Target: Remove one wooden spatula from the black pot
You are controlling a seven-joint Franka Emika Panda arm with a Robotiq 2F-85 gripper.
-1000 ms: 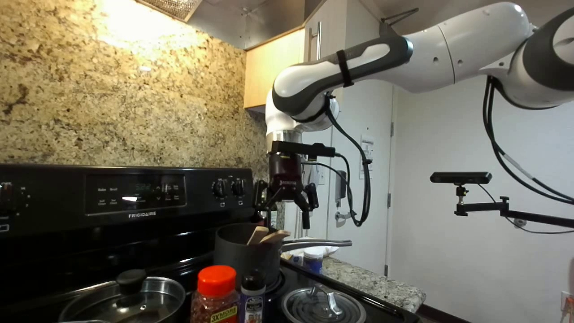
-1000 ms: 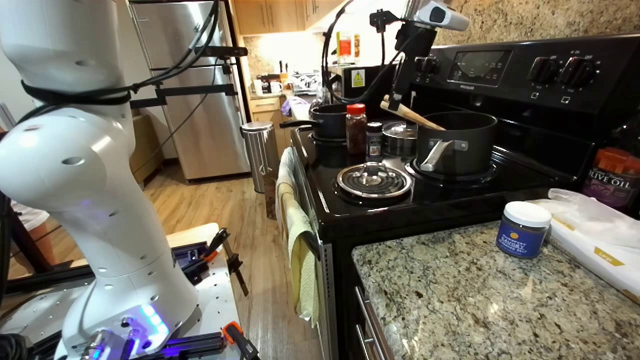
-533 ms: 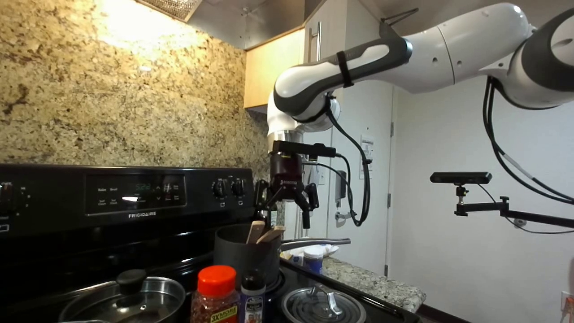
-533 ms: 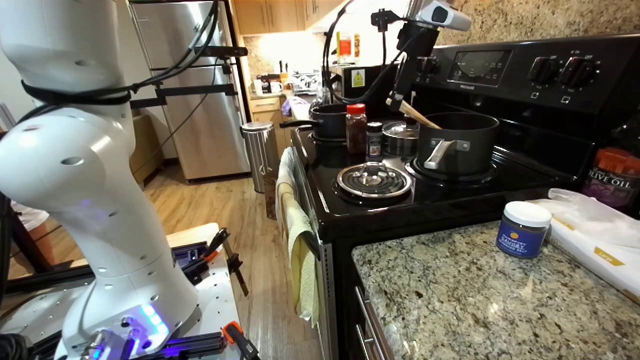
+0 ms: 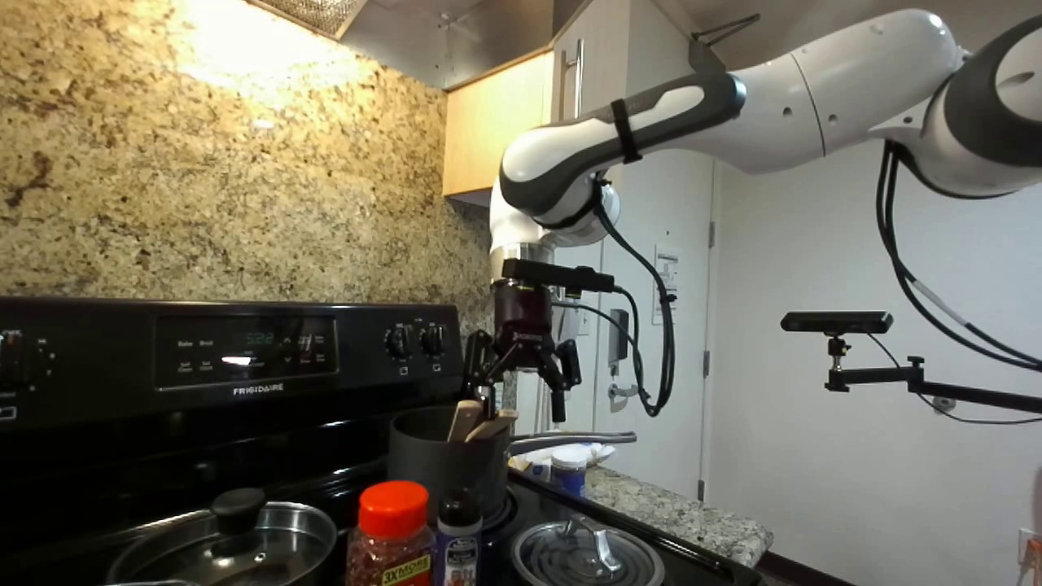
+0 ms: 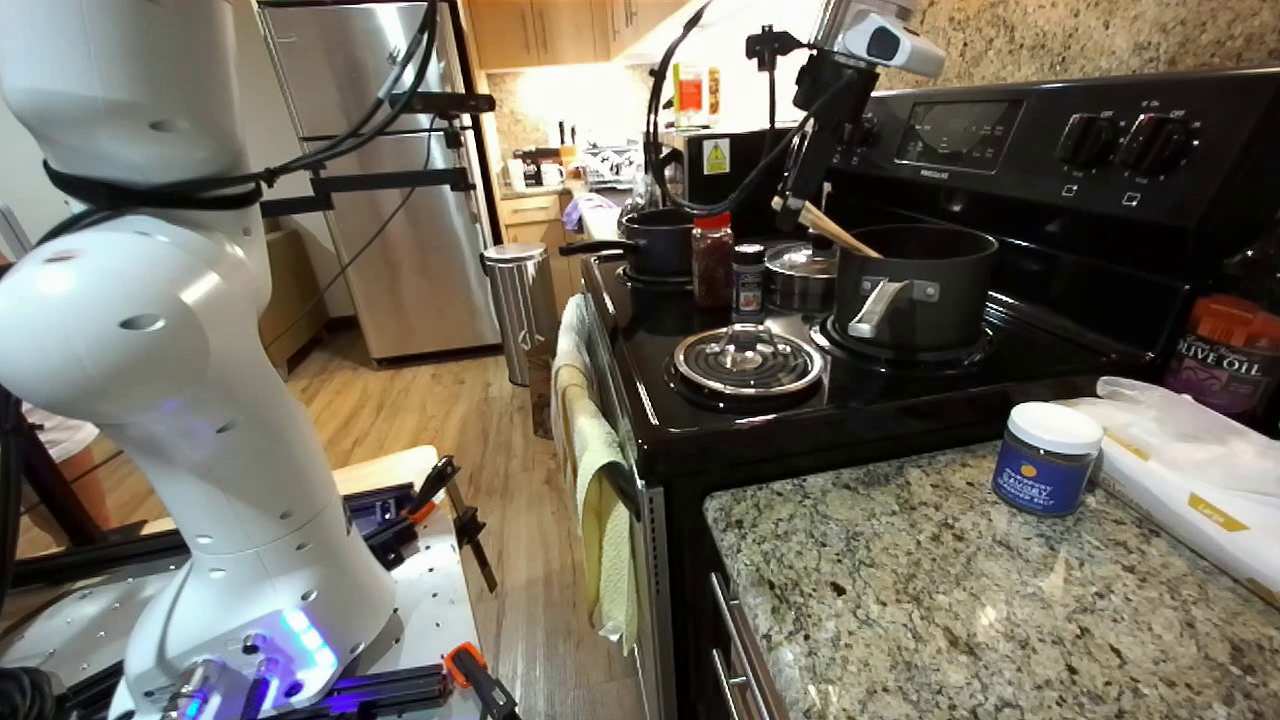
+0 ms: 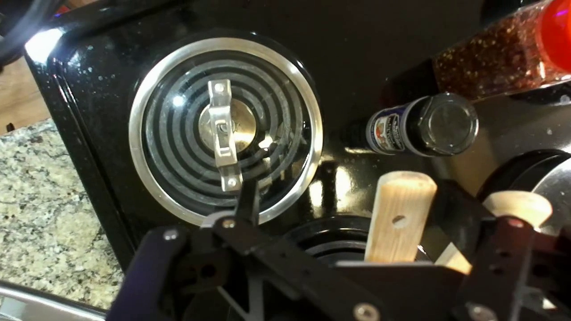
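Observation:
The black pot [image 5: 448, 468] stands on a back burner, and also shows in an exterior view [image 6: 918, 300]. Two pale wooden spatula handles lean out over its rim: one [image 5: 464, 421] and another [image 5: 493, 426]. In an exterior view they overlap as one wooden handle [image 6: 838, 232]. In the wrist view a flat handle with a hole [image 7: 400, 218] appears between the fingers, and another handle end [image 7: 519, 207] shows at the right linkage. My gripper [image 5: 519, 404] [image 6: 795, 208] [image 7: 357, 198] is open, pointing down by the handle tops. Contact with them is unclear. Pot and lower handles are hidden in the wrist view.
A glass lid [image 5: 590, 557] [image 6: 748, 362] lies on the front burner. A red-capped jar [image 5: 393, 525] and dark spice bottle [image 5: 459, 533] stand beside the pot. A glass-lidded pan [image 5: 244, 545] sits further along. The pot's steel handle [image 6: 878, 308] sticks out. The control panel rises behind.
Between one second and half a second ago, the wooden handles shifted left and tilted more upright, and the pot shifted slightly. Since then, my gripper has moved slightly right and down in an exterior view.

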